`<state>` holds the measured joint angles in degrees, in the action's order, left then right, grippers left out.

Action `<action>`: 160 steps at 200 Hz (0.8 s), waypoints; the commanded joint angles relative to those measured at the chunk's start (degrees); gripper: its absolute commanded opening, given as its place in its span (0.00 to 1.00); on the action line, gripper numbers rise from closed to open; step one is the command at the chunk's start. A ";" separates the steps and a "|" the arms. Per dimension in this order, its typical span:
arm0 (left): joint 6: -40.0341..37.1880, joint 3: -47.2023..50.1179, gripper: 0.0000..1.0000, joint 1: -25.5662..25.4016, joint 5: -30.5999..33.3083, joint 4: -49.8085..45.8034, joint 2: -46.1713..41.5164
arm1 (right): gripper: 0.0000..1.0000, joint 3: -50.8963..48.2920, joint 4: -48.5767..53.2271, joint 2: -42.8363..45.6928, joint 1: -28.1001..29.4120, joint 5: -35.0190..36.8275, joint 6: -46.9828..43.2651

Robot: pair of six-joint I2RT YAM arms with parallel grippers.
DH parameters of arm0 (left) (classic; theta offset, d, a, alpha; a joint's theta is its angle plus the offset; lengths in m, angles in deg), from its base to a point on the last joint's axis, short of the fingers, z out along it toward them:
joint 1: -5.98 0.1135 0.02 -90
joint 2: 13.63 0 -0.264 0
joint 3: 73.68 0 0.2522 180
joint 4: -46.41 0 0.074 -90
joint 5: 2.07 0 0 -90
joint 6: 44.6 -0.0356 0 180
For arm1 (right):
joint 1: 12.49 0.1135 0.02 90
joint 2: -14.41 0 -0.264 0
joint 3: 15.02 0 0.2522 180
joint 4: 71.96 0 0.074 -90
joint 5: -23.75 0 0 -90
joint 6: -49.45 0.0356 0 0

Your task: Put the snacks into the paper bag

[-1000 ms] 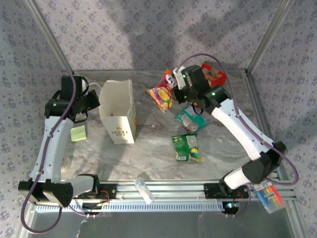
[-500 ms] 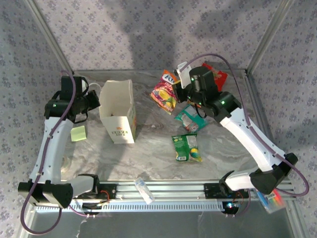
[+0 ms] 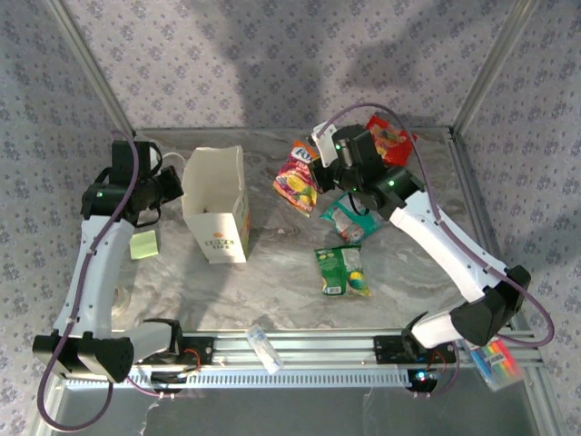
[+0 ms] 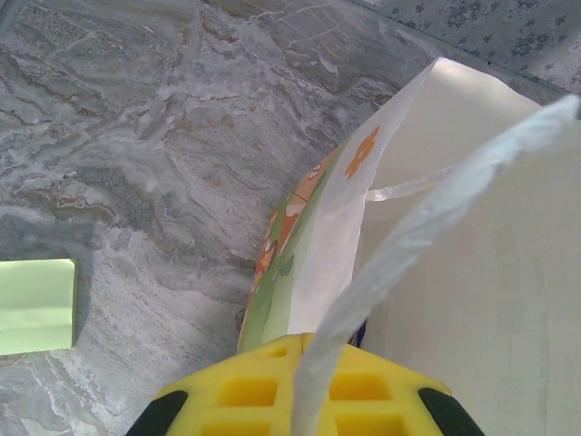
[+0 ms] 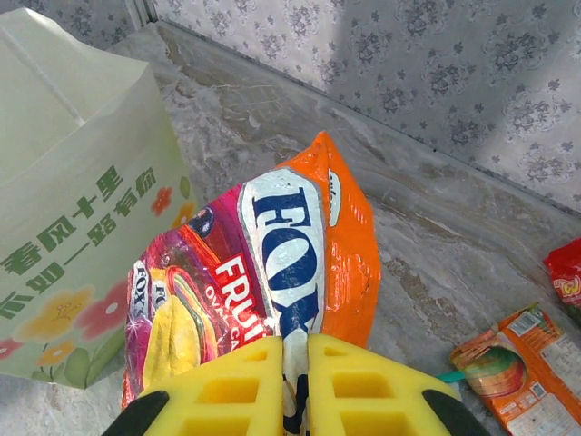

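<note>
Seen from above, there are four foil snack packets: one orange-pink packet (image 3: pixel 295 177) at upper centre, one red packet (image 3: pixel 392 136) to its right, one teal packet (image 3: pixel 345 221) mid-frame, and one green packet (image 3: pixel 343 271) just below that. One paper bag (image 3: pixel 218 204) stands left of centre. There is one green sticky-note pad (image 3: pixel 143 243) (far left), one clear plastic tube (image 3: pixel 263 348) at the bottom edge and one pack of coloured markers (image 3: pixel 495 356) at lower right. Two arms, the left arm (image 3: pixel 91 263) and the right arm (image 3: pixel 445 245), flank one table (image 3: pixel 281 263).

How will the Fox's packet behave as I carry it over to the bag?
Likely floppy: the Fox's packet is creased where the right claw pinches one edge. Its glossy foil could slip. It looks light, so may swing.
</note>
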<state>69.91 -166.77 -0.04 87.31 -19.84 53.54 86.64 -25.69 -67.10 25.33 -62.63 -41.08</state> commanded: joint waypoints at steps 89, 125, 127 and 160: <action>-0.25 -0.39 0.07 -0.48 -0.72 1.34 -0.04 | 0.10 9.40 -0.79 0.00 2.42 0.66 -5.04; -0.25 -0.41 0.06 -0.49 -0.70 1.34 -0.10 | 0.10 12.09 -0.89 0.18 3.81 1.19 -6.26; -0.32 -0.46 0.07 -0.49 -0.70 1.34 -0.05 | 0.10 12.18 -0.96 0.21 3.94 1.25 -6.33; -0.34 -0.47 0.07 -0.59 -0.80 1.52 -0.01 | 0.09 13.61 -3.31 0.89 5.37 2.10 -8.34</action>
<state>69.91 -166.77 -0.15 87.31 -19.62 53.61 97.04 -25.56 -67.23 29.77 -61.87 -46.87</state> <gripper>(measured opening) 0.067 0.098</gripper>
